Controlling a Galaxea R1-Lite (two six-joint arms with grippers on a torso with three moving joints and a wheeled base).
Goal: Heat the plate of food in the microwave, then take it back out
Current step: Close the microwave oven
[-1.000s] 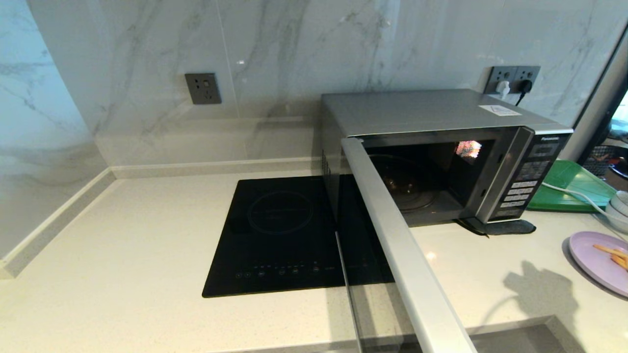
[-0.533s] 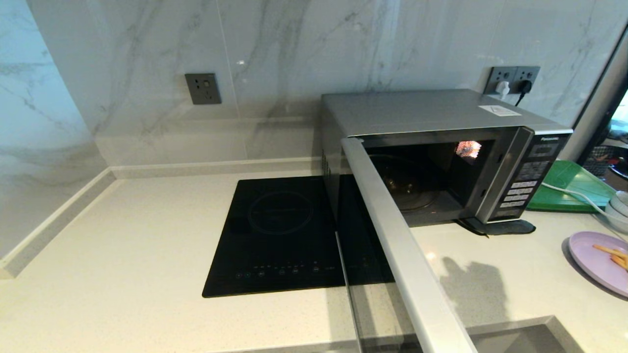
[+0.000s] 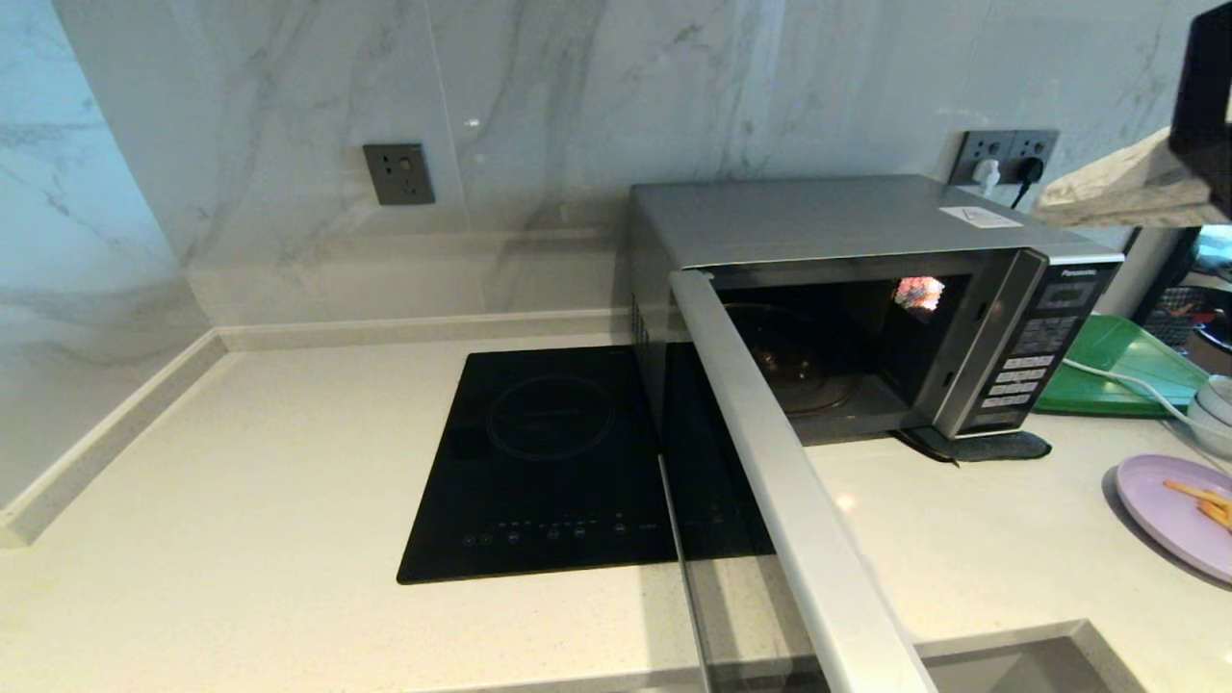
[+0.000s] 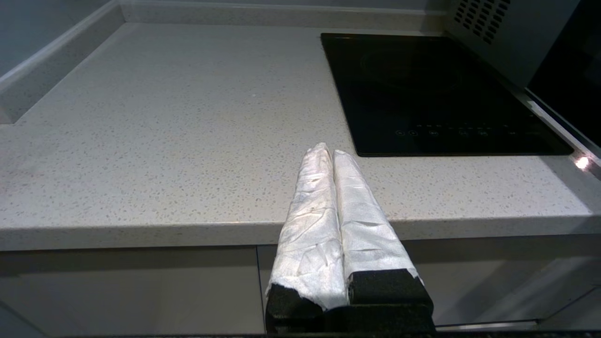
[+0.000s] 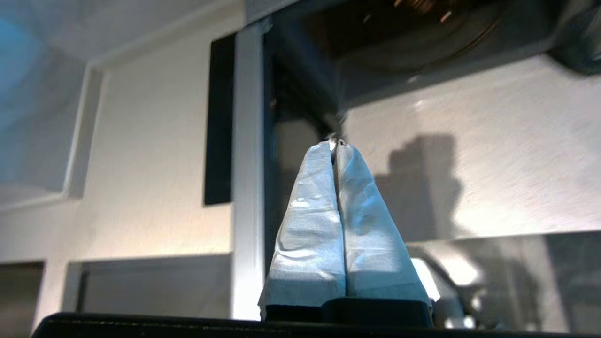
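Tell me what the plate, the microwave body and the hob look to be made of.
The plate of food: likely matte plastic or melamine, judging by its flat, even lilac colour without glare. The microwave body: apparently brushed or painted silver metal with a soft sheen; its door is dark glass. The hob: smooth black glass, reflecting faintly.

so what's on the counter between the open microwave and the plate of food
Just a flat black pad or cloth at the microwave's front corner: in the head view the stretch of counter from the microwave to the plate of food is otherwise bare. The bowls sit behind it.
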